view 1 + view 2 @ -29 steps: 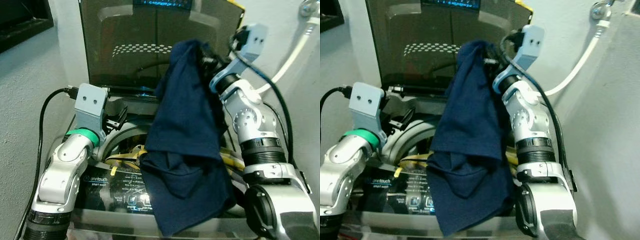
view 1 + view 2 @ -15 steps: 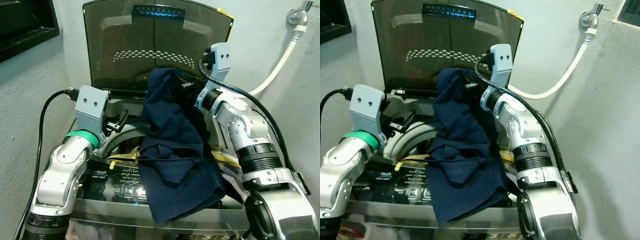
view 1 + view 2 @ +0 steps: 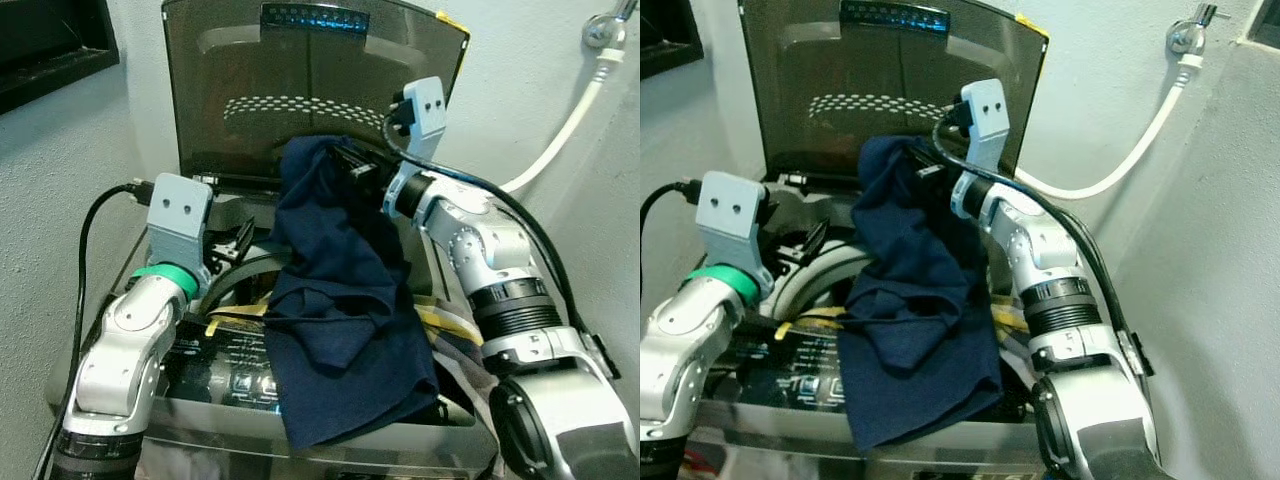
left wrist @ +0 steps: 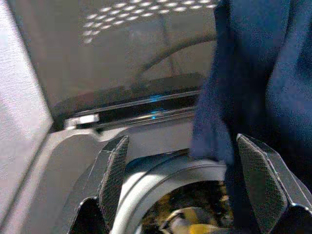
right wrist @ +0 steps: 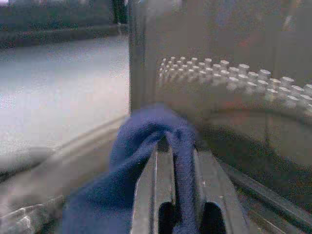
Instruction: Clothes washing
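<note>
A dark navy garment [image 3: 340,310] hangs over the open top-loading washing machine [image 3: 240,360]. My right gripper [image 3: 345,160] is shut on its upper edge, just in front of the raised smoked lid [image 3: 300,90]. The cloth's lower part drapes over the machine's front panel. In the right wrist view the navy garment [image 5: 146,146] is bunched between the fingers [image 5: 146,195]. My left gripper [image 4: 195,195] stands open at the left of the drum opening [image 3: 235,290], close to the garment's edge. Yellow and dark clothes [image 3: 240,310] lie in the drum.
A white hose [image 3: 560,130] runs from a tap [image 3: 600,25] down the wall on the right. A black cable [image 3: 95,210] loops by my left arm. Grey walls close in on both sides of the machine.
My right gripper has brought the navy garment down and to the left, towards the drum. The camera has pulled back, showing more of the lid. The left arm has hardly moved.
</note>
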Robot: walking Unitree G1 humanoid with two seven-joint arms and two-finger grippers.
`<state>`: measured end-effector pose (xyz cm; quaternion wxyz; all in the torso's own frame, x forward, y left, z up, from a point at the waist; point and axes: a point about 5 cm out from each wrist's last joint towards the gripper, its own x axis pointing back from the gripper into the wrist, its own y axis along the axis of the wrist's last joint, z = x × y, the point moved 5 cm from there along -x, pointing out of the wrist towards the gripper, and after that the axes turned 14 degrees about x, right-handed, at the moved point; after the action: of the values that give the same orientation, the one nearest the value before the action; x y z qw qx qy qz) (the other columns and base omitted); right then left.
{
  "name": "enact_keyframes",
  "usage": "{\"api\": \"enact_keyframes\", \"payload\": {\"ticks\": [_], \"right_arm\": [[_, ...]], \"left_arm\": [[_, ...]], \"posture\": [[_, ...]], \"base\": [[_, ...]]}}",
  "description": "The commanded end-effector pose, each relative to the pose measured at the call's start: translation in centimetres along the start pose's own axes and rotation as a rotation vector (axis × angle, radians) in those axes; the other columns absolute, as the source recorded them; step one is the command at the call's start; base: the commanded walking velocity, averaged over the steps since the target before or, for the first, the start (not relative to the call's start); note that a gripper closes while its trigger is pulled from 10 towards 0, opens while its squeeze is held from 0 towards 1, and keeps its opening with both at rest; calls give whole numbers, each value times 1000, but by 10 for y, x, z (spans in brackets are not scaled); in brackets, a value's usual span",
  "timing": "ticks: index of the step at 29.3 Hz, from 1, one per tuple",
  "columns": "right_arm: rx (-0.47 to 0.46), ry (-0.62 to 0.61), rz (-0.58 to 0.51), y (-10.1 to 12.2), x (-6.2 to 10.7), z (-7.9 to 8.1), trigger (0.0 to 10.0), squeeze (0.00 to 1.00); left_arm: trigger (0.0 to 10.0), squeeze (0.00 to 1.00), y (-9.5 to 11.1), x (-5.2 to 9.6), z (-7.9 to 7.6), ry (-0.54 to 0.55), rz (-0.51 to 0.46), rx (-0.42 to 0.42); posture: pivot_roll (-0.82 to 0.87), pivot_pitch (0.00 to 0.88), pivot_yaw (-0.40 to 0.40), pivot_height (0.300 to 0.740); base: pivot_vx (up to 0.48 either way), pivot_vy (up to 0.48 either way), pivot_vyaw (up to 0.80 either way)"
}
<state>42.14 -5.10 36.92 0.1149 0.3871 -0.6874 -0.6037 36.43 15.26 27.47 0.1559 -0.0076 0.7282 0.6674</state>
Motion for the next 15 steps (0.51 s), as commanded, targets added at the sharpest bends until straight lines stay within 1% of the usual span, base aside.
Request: {"api": "enact_keyframes", "payload": {"ticks": [1,2,3,4,5,7,8,9,10,13,15], "right_arm": [[-25,-69,-268,75,-1,-16,10000,0],[-27,-74,-322,92,1,-18,10000,0],[-27,-74,-322,92,1,-18,10000,0],[-19,-70,-336,98,2,-18,10000,0],[20,-47,-296,91,0,-13,10000,0],[20,-47,-296,91,0,-13,10000,0],[60,-27,-240,76,-3,-6,10000,0],[60,-27,-240,76,-3,-6,10000,0],[75,-14,-207,68,-5,-3,10000,0],[75,-14,-207,68,-5,-3,10000,0],[76,8,-177,64,-7,0,10000,0]], "left_arm": [[10000,0,-3,4,-7,-34,11,-8],[10000,0,-3,4,-8,-39,9,-5],[10000,0,-3,4,-8,-39,9,-5],[10000,0,-3,5,-8,-39,8,-3],[10000,0,-3,5,-8,-40,5,-4],[10000,0,-3,5,-8,-40,5,-4],[10000,0,-3,6,-7,-35,-2,37],[10000,0,-3,6,-7,-35,-2,37],[10000,0,-3,6,-6,-26,-4,43],[10000,0,-3,6,-6,-26,-4,43],[10000,0,-2,6,-8,-32,-4,16]], "posture": [[83,0,-40,740],[81,0,-42,740],[81,0,-42,740],[80,0,-43,740],[80,0,-45,740],[80,0,-45,740],[78,0,-47,740],[78,0,-47,740],[79,0,-50,740],[79,0,-50,740],[81,0,-54,740]], "base": [[0,0,0],[0,0,0],[0,0,0],[0,0,0],[0,0,0],[0,0,0],[0,0,0],[0,0,0],[0,480,0],[0,480,0],[0,0,0]]}}
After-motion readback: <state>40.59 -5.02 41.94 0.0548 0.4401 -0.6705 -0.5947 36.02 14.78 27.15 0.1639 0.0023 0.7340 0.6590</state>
